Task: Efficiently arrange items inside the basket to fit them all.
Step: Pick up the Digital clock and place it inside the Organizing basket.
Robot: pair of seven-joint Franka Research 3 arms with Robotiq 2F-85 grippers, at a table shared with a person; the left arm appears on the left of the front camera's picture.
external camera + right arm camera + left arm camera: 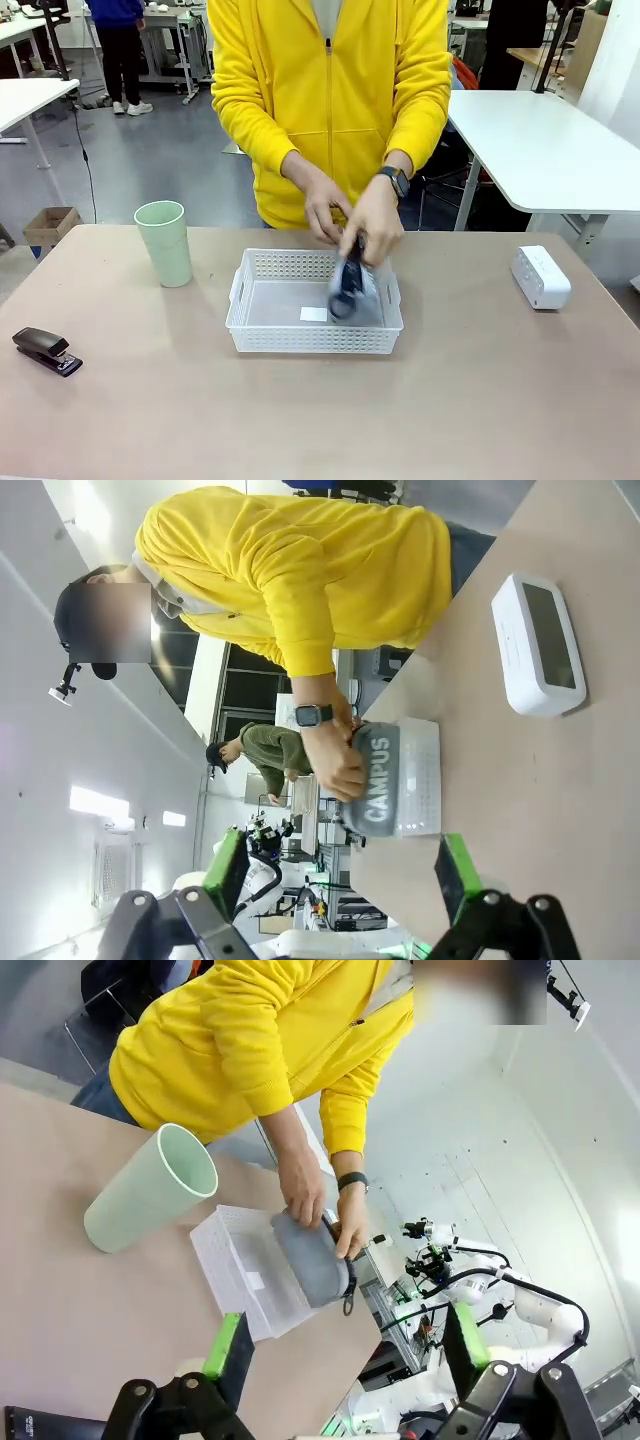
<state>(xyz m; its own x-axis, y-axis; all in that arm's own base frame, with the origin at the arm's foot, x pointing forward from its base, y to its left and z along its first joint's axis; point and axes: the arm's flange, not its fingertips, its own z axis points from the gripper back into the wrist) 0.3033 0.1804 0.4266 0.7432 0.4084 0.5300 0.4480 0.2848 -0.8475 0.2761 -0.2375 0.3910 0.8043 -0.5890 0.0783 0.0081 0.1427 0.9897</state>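
We find the pouch on edge in the right end of the basket, mid-table, gripped by the person's hands. It looks soft and light; we judge its middle the best hold. The left pincer and right pincer stand apart, empty.
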